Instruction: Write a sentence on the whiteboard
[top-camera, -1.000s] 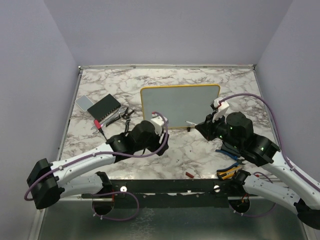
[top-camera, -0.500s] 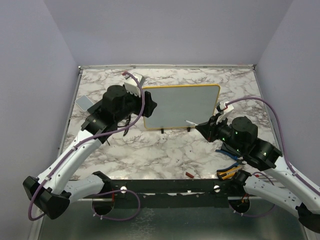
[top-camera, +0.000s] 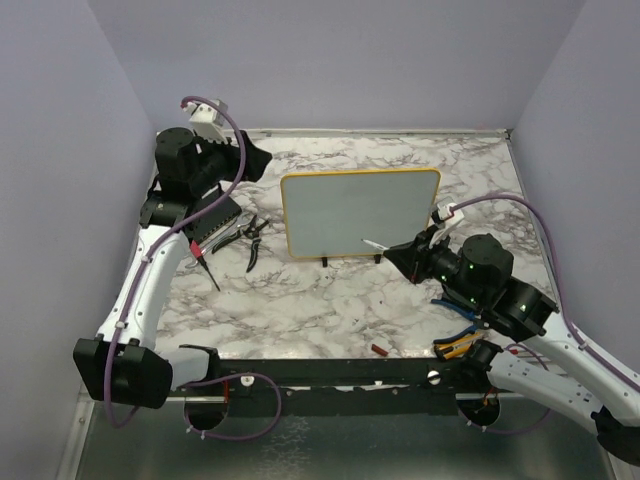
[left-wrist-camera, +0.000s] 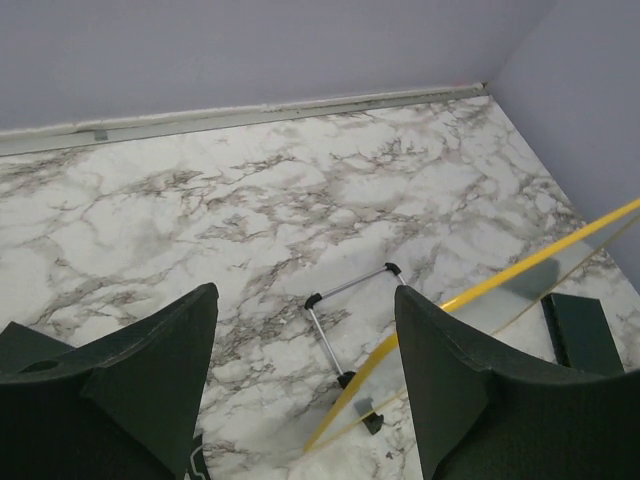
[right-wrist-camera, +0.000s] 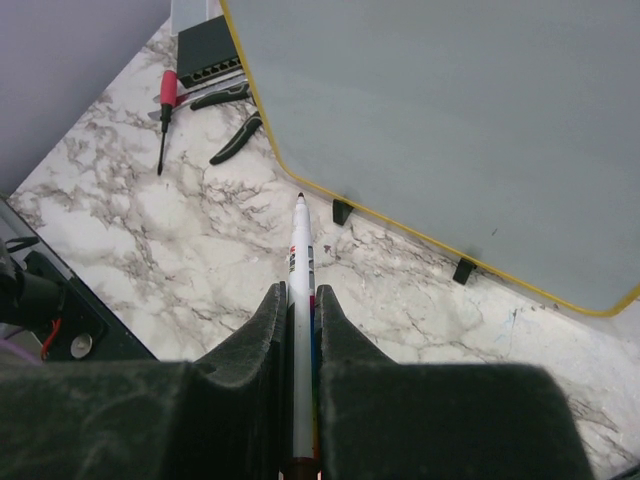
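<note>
The whiteboard (top-camera: 360, 212) stands propped mid-table, pale grey with a yellow frame; its face (right-wrist-camera: 450, 120) is blank, and no sentence shows on it. My right gripper (right-wrist-camera: 299, 290) is shut on a white marker (right-wrist-camera: 300, 250), whose dark tip points left in front of the board. From above, the marker (top-camera: 372, 244) lies near the board's bottom edge, with the right gripper (top-camera: 400, 256) behind it. My left gripper (top-camera: 252, 160) is raised at the back left, open and empty (left-wrist-camera: 305, 295), looking down on the board's yellow edge (left-wrist-camera: 520, 275) and wire stand (left-wrist-camera: 330, 340).
Left of the board lie a dark box (top-camera: 207, 215), a red-handled screwdriver (top-camera: 200, 258) and black pliers (top-camera: 255, 232). Blue and yellow hand tools (top-camera: 458, 340) sit by the right arm, and a small red piece (top-camera: 381, 350) lies at the near edge. Walls enclose three sides.
The left arm swung from in front of the board up and back to the far left corner. The right gripper with the marker shifted slightly left along the board's bottom edge.
</note>
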